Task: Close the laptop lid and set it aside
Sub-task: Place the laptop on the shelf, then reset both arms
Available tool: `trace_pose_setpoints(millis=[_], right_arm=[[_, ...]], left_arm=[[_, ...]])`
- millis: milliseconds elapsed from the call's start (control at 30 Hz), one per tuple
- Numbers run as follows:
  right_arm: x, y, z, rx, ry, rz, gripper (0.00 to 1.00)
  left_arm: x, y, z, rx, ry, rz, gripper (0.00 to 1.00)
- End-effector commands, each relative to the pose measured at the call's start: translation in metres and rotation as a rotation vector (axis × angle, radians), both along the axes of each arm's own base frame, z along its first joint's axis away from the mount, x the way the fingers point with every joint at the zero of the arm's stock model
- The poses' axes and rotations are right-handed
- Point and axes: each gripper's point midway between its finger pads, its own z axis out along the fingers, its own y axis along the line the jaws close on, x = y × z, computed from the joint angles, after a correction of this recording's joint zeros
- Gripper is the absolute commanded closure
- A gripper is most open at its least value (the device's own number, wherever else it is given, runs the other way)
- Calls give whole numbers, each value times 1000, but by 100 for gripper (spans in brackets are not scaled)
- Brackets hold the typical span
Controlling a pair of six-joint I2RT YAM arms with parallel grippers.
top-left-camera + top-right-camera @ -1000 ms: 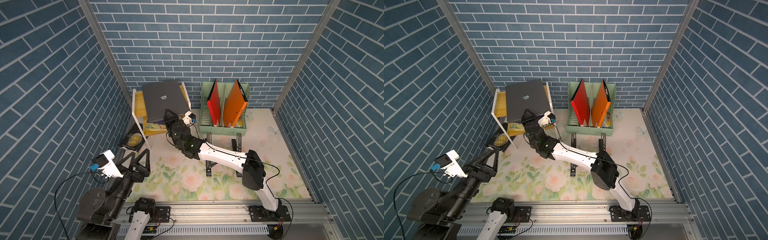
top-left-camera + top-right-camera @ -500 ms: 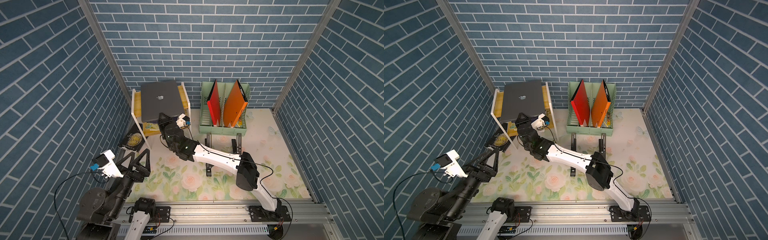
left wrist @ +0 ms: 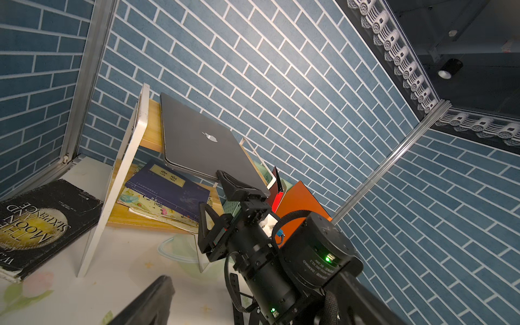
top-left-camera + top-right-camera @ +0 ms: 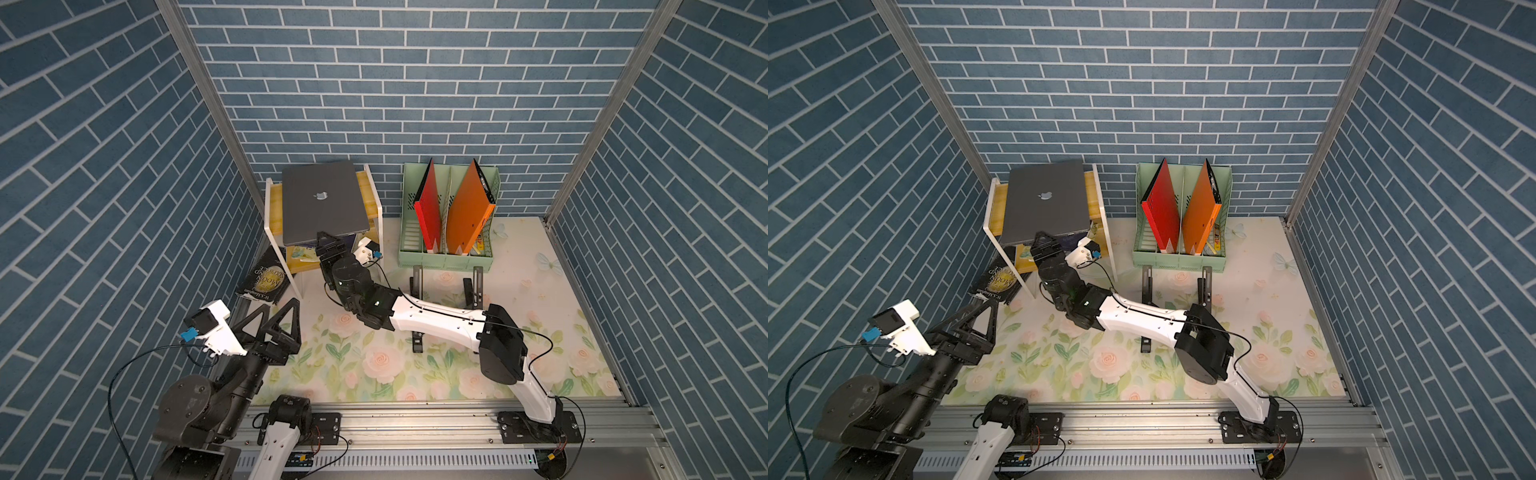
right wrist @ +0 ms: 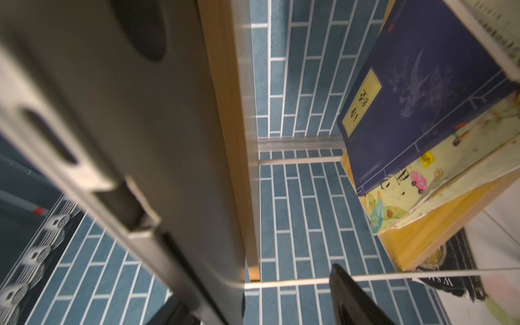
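left gripper [image 4: 276,316] raised at near left, jaws wide, empty. laptop [image 4: 322,216], lid [image 4: 1044,195] shut, on the far-left shelf [image 4: 272,224] — books [image 3: 168,187] beneath. right gripper [image 4: 330,243] stretched to it, jaws parted astride its near edge. green rack [image 4: 444,259]: red folder [image 4: 428,212], orange folder [image 4: 469,212].

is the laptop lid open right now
No, the laptop lid lies flat and shut, its logo facing up, on top of the wooden shelf.

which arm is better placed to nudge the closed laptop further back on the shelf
Right. The right claw is at the laptop's front edge, jaws apart either side of it. The left claw hangs open near the base rail, well short of the shelf.
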Motion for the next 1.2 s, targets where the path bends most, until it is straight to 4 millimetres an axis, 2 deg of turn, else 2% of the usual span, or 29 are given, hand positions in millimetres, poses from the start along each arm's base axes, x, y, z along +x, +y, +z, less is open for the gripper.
trace_pose_setpoints(millis=[0, 100, 167, 267, 333, 400, 500, 567, 633, 667, 700, 767, 833, 900, 1000, 1067, 1167], right_arm=[[-22, -30, 25, -37, -85, 57, 27], [-43, -57, 12, -185, -188, 126, 29], [-57, -84, 4, -288, -236, 158, 29], [-77, -134, 3, -290, -334, 170, 29], [-83, -154, -7, -292, -347, 180, 29], [-88, -174, -17, -388, -374, 218, 29], [-91, -201, -33, -779, -503, 270, 29], [-87, -230, -46, -1120, -609, 270, 27], [-77, -269, -59, -1427, -676, 211, 8], [-71, -294, -62, -1546, -676, 139, 2], [-64, -320, -63, -1626, -661, 61, 1], [-51, -368, -60, -1633, -610, -71, 1], [-34, -424, -58, -1548, -525, -226, 1], [-34, -467, -61, -1483, -504, -371, 1], [-41, -520, -71, -1436, -435, -590, 1], [-41, -540, -88, -1442, -371, -633, 1], [-33, -553, -110, -1443, -284, -622, 1]], left_arm=[[-7, 2, 1, 9, -24, 3, 5], [-7, 2, -6, -2, -15, 4, 5], [-6, 2, -13, -18, -2, 3, 5], [-5, 3, -19, -46, 8, 8, 5], [-4, 4, -21, -61, 13, 13, 5], [-1, 0, -27, -63, 28, -3, 5], [11, -11, -54, -70, 97, -56, 5], [21, -19, -82, -76, 164, -88, 6], [31, -24, -109, -76, 225, -104, 6], [36, -25, -121, -74, 250, -105, 6], [41, -25, -132, -70, 271, -100, 6], [51, -24, -149, -59, 298, -85, 6], [62, -22, -161, -47, 312, -58, 6], [75, -20, -171, -20, 318, -38, 6], [92, -16, -189, 11, 353, 1, 5], [104, -16, -190, 19, 340, 11, 4], [121, -11, -192, 60, 354, 49, 2]])
